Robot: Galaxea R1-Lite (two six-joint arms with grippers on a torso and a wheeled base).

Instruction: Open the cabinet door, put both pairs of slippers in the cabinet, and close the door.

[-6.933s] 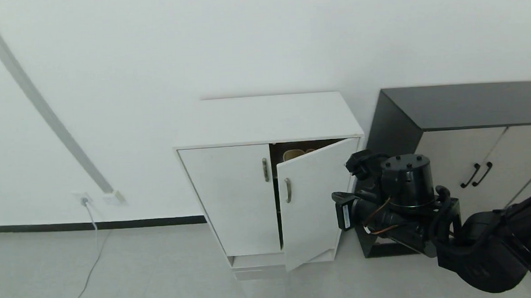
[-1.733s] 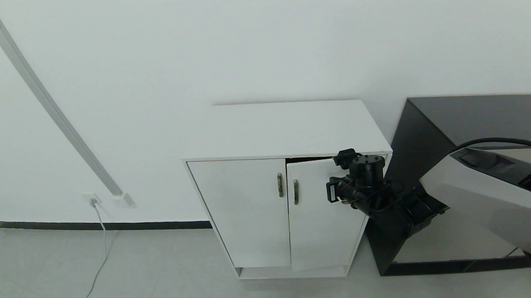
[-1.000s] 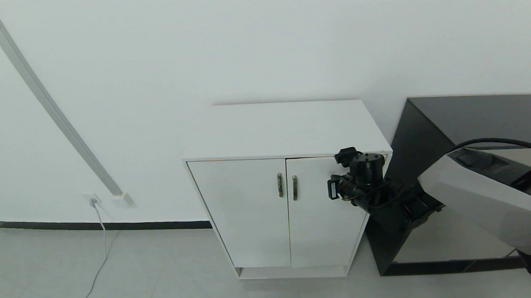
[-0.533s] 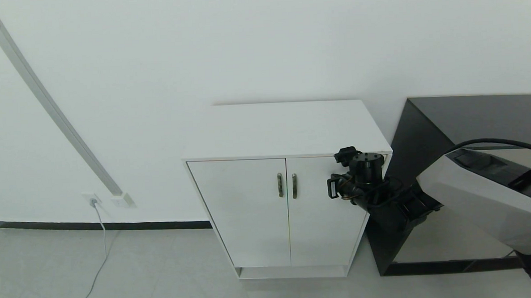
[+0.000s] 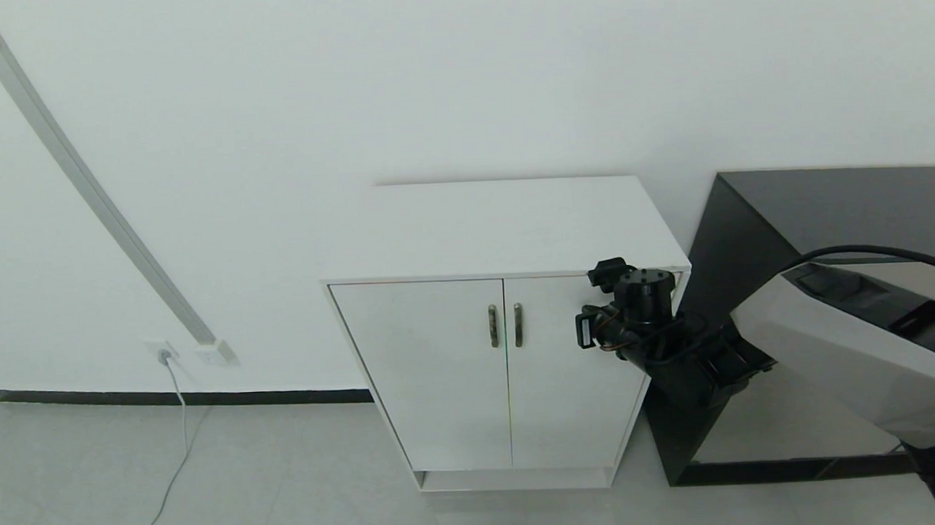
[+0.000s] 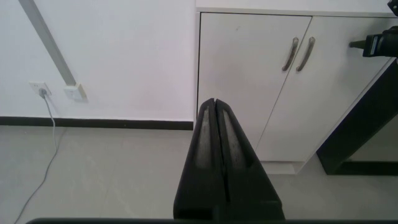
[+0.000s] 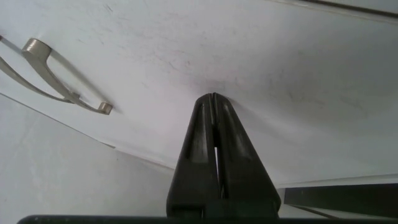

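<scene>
Head view takes in the white cabinet [image 5: 505, 229] standing on the floor [image 5: 287, 475] with its back to a plain white wall [image 5: 428, 75], both doors flush with its front and the two metal handles [image 5: 492, 326] side by side at the middle seam. The right arm [image 5: 677, 356] comes in from the right, and its wrist sits in front of the upper outer part of the right door [image 5: 560, 400], covering the point of contact. The right wrist view supplies that detail: the right gripper [image 7: 213, 99] has its fingers pressed together, and their tips touch the door's white face, with one handle [image 7: 38, 46] off to the side. The left wrist view looks at the cabinet from lower and farther back, with the left gripper [image 6: 214, 106] closed on nothing, held in the air above the floor and well apart from the left door [image 6: 249, 81]; the right arm's wrist [image 6: 379, 43] shows at the cabinet's far edge. Just beside the cabinet on the right stands a dark sideboard [image 5: 828, 199]. On the wall to the left, a grey trunking strip [image 5: 77, 169] runs diagonally down to a socket [image 5: 161, 356], from which a cable [image 5: 168, 465] trails onto the pale tiled floor, above a black baseboard [image 5: 166, 398].
</scene>
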